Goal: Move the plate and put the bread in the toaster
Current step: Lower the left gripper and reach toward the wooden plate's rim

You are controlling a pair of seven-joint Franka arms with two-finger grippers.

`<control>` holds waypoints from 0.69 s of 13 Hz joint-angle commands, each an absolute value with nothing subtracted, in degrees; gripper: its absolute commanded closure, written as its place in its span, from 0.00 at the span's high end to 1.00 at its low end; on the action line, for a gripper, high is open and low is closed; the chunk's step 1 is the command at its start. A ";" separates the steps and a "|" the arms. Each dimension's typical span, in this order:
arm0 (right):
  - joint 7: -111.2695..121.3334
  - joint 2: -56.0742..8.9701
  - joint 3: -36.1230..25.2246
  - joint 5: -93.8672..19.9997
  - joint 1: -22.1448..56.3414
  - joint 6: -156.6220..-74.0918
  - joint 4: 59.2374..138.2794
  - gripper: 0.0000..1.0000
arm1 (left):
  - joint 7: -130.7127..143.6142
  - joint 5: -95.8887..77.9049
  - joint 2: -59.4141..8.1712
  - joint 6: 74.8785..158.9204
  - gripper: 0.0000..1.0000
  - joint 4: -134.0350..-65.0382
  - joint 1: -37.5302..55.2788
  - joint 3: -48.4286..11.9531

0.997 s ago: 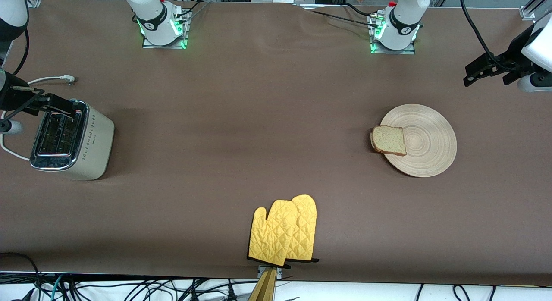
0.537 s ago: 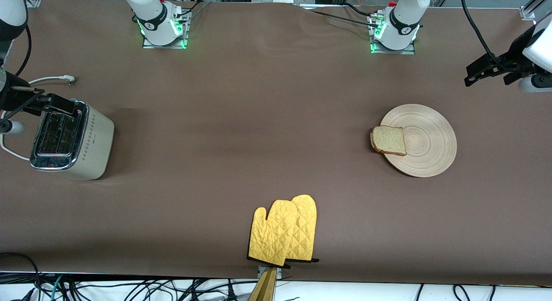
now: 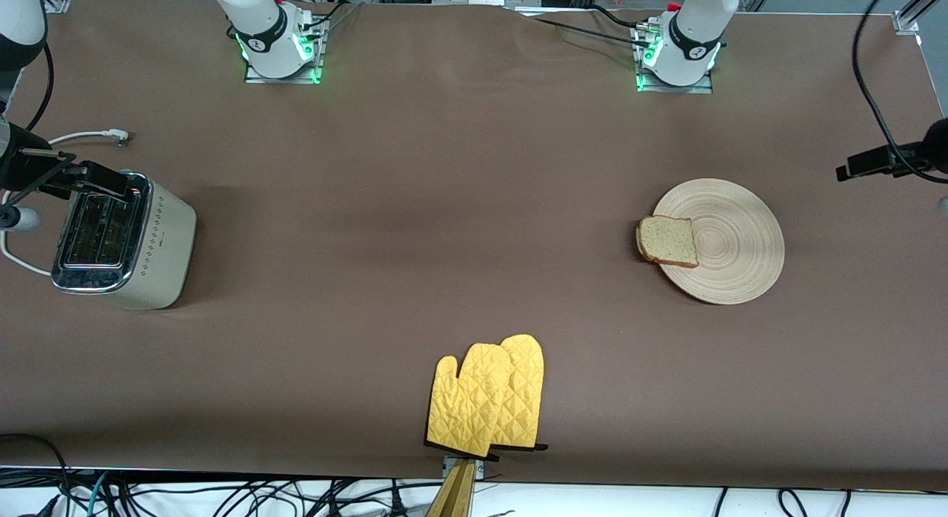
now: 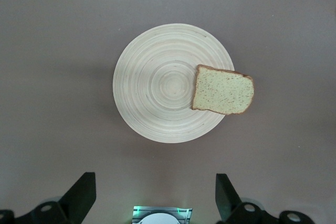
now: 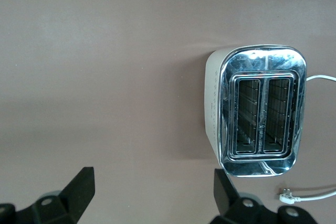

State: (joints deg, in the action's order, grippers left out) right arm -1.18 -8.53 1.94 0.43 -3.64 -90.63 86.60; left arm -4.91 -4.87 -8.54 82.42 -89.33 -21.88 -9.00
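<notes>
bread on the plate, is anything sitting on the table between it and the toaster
Nothing visible blocks that stretch. The bread overhangs the plate rim at the left arm's end; the toaster stands at the right arm's end. The yellow oven mitts lie nearer the front camera, off that line.

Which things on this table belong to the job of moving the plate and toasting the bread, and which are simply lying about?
Belong to the job:
plate
bread, lying on the plate's rim and overhanging it
toaster, both slots empty
left gripper, open, above the plate
right gripper, open, above the toaster

Lying about:
yellow oven mitts
</notes>
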 commanded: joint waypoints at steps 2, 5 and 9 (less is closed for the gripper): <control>-0.79 -9.05 2.02 -0.44 -4.22 -89.65 85.25 1.00 | -14.39 -9.48 -14.65 83.84 1.00 -90.53 -28.20 -9.76; -0.79 -9.05 1.93 -0.44 -4.13 -89.74 85.25 1.00 | -20.54 -10.80 -21.16 89.98 1.00 -91.75 -31.98 -9.76; -0.97 -9.05 1.93 -0.53 -4.13 -89.74 85.25 1.00 | -35.74 -16.60 -28.82 96.92 1.00 -94.90 -37.70 -9.84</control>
